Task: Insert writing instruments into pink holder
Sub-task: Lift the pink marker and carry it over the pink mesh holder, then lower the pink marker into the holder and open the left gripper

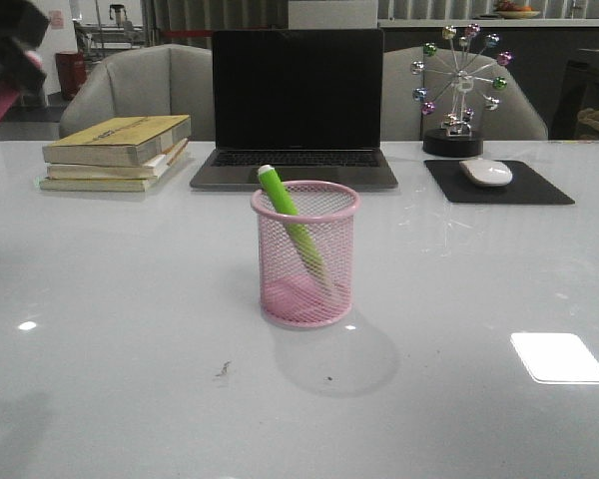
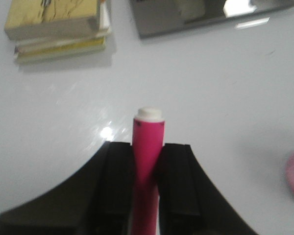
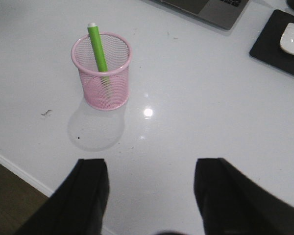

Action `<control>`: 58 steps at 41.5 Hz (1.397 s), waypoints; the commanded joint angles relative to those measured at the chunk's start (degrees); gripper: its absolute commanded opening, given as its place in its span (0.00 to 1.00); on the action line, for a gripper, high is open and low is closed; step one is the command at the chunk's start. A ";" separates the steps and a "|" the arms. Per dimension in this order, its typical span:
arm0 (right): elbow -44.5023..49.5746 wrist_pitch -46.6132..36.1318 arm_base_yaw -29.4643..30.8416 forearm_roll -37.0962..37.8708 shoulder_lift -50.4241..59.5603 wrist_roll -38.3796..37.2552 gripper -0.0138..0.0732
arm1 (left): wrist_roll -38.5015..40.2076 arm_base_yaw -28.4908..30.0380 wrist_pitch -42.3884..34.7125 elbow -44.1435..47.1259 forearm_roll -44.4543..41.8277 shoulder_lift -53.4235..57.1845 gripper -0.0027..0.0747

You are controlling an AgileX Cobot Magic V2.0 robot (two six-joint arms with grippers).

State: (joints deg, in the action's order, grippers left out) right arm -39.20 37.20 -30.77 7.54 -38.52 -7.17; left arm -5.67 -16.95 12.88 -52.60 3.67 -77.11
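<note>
— What did the front view show?
— A pale desk (image 1: 130, 379); the pink holder (image 1: 306, 254) stood in front of the laptop (image 1: 297, 105), the green marker (image 1: 290, 215) leaning inside it.
— And the left wrist?
— The left gripper (image 2: 148, 169) was clamped on the pink marker (image 2: 148, 142), white end outward.
— The right?
— The right gripper (image 3: 152, 188) hung with fingers wide apart, near the holder (image 3: 102, 73).

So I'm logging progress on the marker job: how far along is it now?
Done: the green marker already leans inside the pink mesh holder. In hand: the left gripper is shut on the pink marker, held up away from the holder. Left: carry it over and drop it in. The right gripper is open and holds nothing.
</note>
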 commanded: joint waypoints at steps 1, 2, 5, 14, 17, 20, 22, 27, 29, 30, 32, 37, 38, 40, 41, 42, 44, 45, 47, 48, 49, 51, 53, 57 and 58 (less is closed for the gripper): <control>-1.69 -3.89 0.06 0.53 0.34 -0.06 0.73 | -0.02 -5.00 -13.86 1.87 1.30 5.07 0.15; -1.69 -3.89 0.06 0.53 0.34 -0.06 0.73 | -0.02 -6.64 -15.80 2.77 1.30 5.35 0.15; -1.69 -3.89 0.06 0.53 0.34 -0.06 0.73 | -0.02 -10.82 -23.23 4.74 1.30 5.69 0.15; -1.69 -3.89 0.06 0.53 0.34 -0.06 0.73 | -0.02 -21.30 -48.18 7.64 1.30 0.34 0.15; -1.69 -3.89 0.06 0.53 0.34 -0.06 0.73 | -0.02 -23.33 -54.61 7.64 1.30 -2.99 0.15; -1.69 -3.89 0.06 0.53 0.34 -0.06 0.73 | -0.02 -24.85 -62.09 7.64 1.30 -7.11 0.15; -1.69 -3.89 0.06 0.53 0.34 -0.06 0.73 | -0.02 -25.90 -66.78 7.54 1.30 -9.79 0.15; -1.69 -3.89 0.06 0.53 0.34 -0.06 0.73 | 0.87 -28.22 -77.06 7.32 1.30 -15.95 0.15; -1.69 -3.89 0.06 0.53 0.34 -0.06 0.73 | 1.81 -28.81 -80.64 7.32 1.30 -18.23 0.15; -1.69 -3.89 0.06 0.53 0.34 -0.06 0.73 | 1.79 -28.95 -81.92 7.32 1.30 -19.17 0.15; -1.69 -3.89 0.06 0.53 0.34 -0.06 0.73 | 1.79 -29.09 -84.30 7.32 1.30 -21.27 0.15; -1.69 -3.89 0.06 0.53 0.34 -0.06 0.73 | 1.79 -28.88 -84.47 7.32 2.25 -25.40 0.15; -1.69 -3.89 0.06 0.53 0.34 -0.06 0.73 | 1.79 -28.72 -84.47 7.32 2.37 -25.97 0.15; -1.69 -3.89 0.06 0.53 0.34 -0.06 0.73 | 1.79 -28.31 -84.47 7.32 2.92 -27.11 0.15; -1.69 -3.89 0.06 0.53 0.34 -0.06 0.73 | 1.79 -28.28 -84.47 7.32 3.06 -27.63 0.15; -1.69 -3.89 0.06 0.53 0.34 -0.06 0.73 | 1.79 -28.13 -84.47 7.32 3.17 -28.02 0.15; -1.69 -3.89 0.06 0.53 0.34 -0.06 0.73 | 1.79 -28.03 -84.35 7.32 3.90 -28.78 0.15; -1.69 -3.89 0.06 0.53 0.34 -0.06 0.73 | 1.79 -28.03 -84.35 7.32 4.00 -29.03 0.15; -1.69 -3.89 0.06 0.53 0.34 -0.06 0.73 | 1.79 -28.03 -83.71 7.32 4.00 -29.39 0.15; -1.69 -3.89 0.06 0.53 0.34 -0.06 0.73 | 1.79 -28.03 -83.55 7.32 4.00 -29.51 0.15; -1.69 -3.89 0.06 0.53 0.34 -0.06 0.73 | 1.79 -28.03 -83.51 7.32 4.00 -29.63 0.15; -1.69 -3.89 0.06 0.53 0.34 -0.06 0.73 | 1.79 -28.03 -83.51 7.32 4.00 -30.03 0.18; -1.69 -3.89 0.06 0.53 0.34 -0.06 0.73 | 1.79 -28.03 -83.51 7.32 4.00 -30.25 0.24; -1.69 -3.89 0.06 0.53 0.34 -0.06 0.73 | 1.79 -28.03 -83.52 7.32 3.79 -30.25 0.40; -1.69 -3.89 0.06 0.53 0.34 -0.06 0.73 | 1.79 -28.03 -83.65 7.32 3.79 -30.25 0.44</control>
State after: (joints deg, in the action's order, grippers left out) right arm -39.20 37.20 -30.77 7.54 -38.52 -7.17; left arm -4.39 -45.12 -64.46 -43.82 7.27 -109.84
